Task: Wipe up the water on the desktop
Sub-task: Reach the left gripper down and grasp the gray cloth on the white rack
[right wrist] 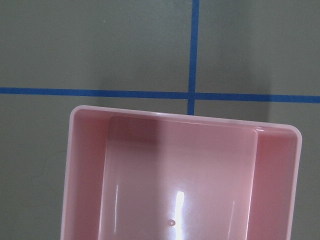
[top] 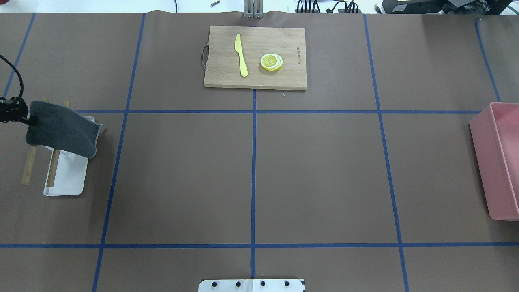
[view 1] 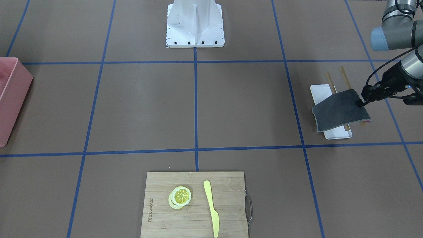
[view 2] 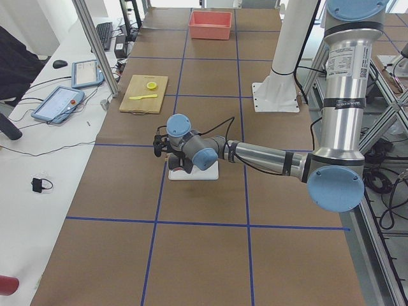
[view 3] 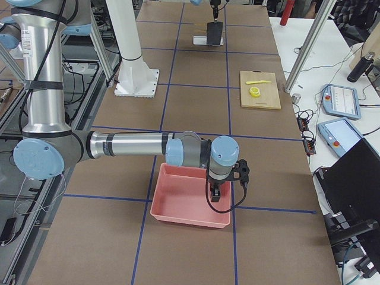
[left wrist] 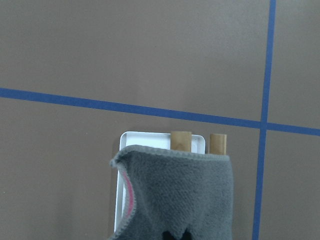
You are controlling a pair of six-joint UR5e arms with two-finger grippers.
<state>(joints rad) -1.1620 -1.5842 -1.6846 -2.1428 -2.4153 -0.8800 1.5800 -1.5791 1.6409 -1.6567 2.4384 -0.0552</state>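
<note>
The desktop [top: 324, 170] is a wide brown surface with a blue tape grid; I see no water on it in any view. My left gripper [view 1: 362, 100] is shut on the edge of a grey cloth [view 1: 340, 110]. It holds the cloth just above a white tray [top: 69, 178] at the robot's left side. The cloth [left wrist: 185, 200] hangs in the left wrist view, over two wooden bars [left wrist: 181, 141]. My right gripper [view 3: 215, 196] hangs over a pink bin [view 3: 184, 202]. It shows only in the exterior right view, so I cannot tell whether it is open.
A bamboo cutting board [top: 227, 77] at the far middle carries a yellow knife [top: 241, 54] and lemon slices [top: 271, 62]. The pink bin [top: 498, 162] stands at the right edge. The robot's white base [view 1: 195, 29] is at the near middle.
</note>
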